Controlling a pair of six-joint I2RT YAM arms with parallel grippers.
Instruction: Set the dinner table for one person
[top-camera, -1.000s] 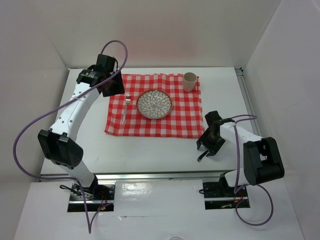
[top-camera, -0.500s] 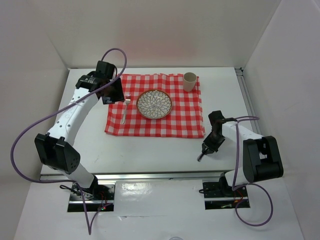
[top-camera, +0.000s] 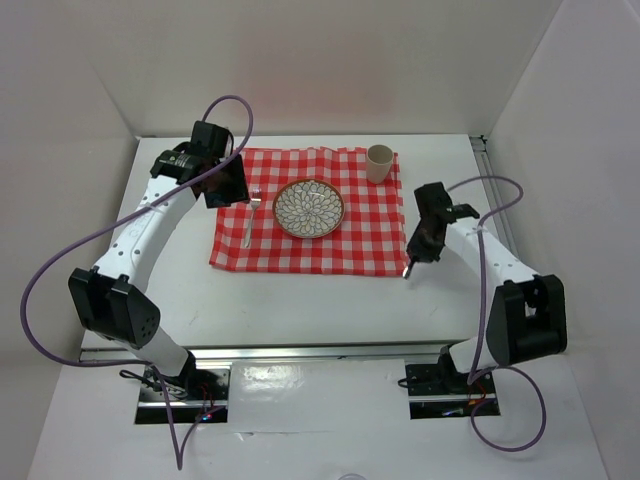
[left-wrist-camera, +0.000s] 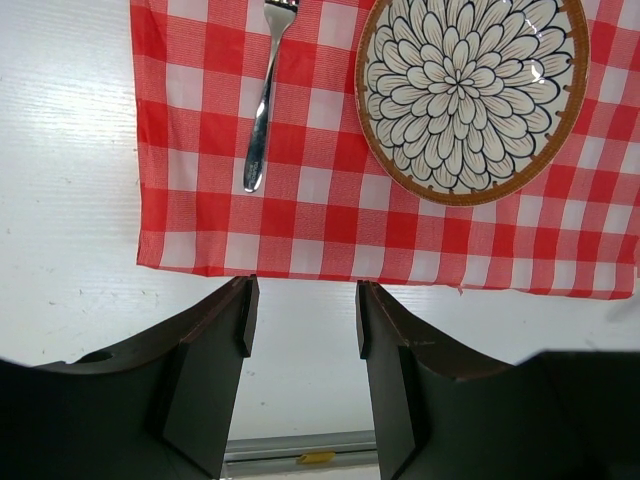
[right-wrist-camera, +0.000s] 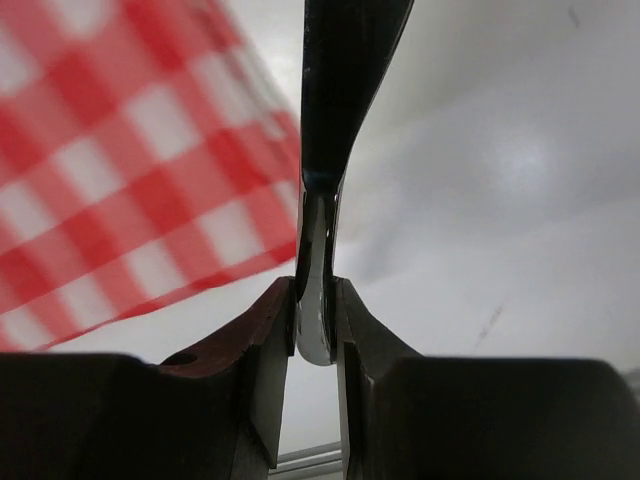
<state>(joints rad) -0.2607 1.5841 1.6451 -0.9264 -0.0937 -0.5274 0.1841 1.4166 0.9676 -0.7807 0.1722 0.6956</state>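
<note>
right gripper (right-wrist-camera: 315, 310) clamped on a utensil (right-wrist-camera: 340, 90) by cloth's (top-camera: 340, 245) near-right corner. left gripper (left-wrist-camera: 300, 320) fingers apart, empty, beside fork (left-wrist-camera: 262, 110). Fork, plate (left-wrist-camera: 470, 90), cup (top-camera: 379, 162) on cloth, cloth lying mid-table (top-camera: 300, 300).

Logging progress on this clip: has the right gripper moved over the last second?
Yes. The right gripper, shut on a utensil, has moved away from the near rail toward the checked cloth's near right corner.

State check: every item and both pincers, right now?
Red-and-white checked cloth: spread flat.
Round flower-patterned plate: on cloth, empty.
Silver metal fork: lying left of plate.
Beige cup: upright on cloth corner.
Left pincer: open, empty.
Right pincer: shut on thin metal utensil.
</note>
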